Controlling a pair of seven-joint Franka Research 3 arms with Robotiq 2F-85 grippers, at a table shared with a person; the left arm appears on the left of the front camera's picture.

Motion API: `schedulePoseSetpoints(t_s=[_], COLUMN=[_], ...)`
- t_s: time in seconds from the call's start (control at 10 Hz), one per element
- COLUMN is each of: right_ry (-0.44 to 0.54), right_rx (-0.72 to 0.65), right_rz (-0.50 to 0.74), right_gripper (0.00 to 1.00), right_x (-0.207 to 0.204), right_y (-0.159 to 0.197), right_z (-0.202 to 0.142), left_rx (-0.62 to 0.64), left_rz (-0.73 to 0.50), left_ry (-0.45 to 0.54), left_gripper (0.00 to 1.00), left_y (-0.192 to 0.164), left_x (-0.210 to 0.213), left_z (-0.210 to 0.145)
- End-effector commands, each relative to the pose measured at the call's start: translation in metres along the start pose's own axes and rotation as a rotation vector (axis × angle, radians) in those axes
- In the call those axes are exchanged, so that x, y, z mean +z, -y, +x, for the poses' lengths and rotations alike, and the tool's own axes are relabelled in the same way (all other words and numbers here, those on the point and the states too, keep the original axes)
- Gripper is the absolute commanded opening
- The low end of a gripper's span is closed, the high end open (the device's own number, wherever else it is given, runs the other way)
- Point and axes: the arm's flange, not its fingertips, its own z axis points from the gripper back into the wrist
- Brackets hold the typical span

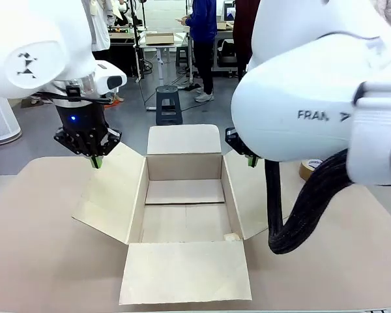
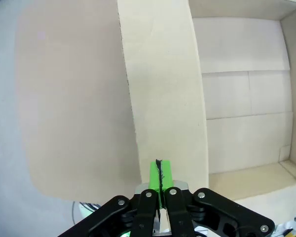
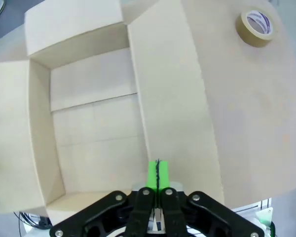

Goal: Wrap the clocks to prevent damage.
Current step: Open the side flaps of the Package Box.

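On the tan counter (image 1: 39, 228) sits a big cardboard box (image 1: 184, 166), right in the middle. It is plain pale brown and wide open, with all four flaps spread out. You can see its flat floor, with a line running across it. Two white arms hang over it, one on each side. The left claw (image 1: 96, 162) is squeezed tight, green pads pressed together, and it points down at the left flap (image 1: 111, 195). The right claw (image 1: 252, 161) is squeezed tight too, over the right flap (image 1: 244, 195). A roll of tape (image 1: 309, 168) lies on the counter past that flap. A small pale scrap (image 1: 231, 237) sits in the box's near right corner.
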Motion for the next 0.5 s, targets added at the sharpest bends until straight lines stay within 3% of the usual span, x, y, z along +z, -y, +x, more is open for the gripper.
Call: schedulePoseSetpoints(t_s=[0.0,0.4], right_ry=[0.038,-0.023], right_rx=[-0.068,-0.127], right_rz=[0.016,0.088], right_gripper=[0.01,0.01], right_x=[-0.022,-0.065], right_y=[0.004,0.023], right_z=[0.015,0.034], left_rx=[0.062,0.095], left_rz=[-0.078,-0.087], left_ry=[-0.018,-0.032], left_gripper=[0.00,0.00], left_y=[0.006,0.016], left_x=[-0.009,-0.021], left_z=[0.014,0.024])
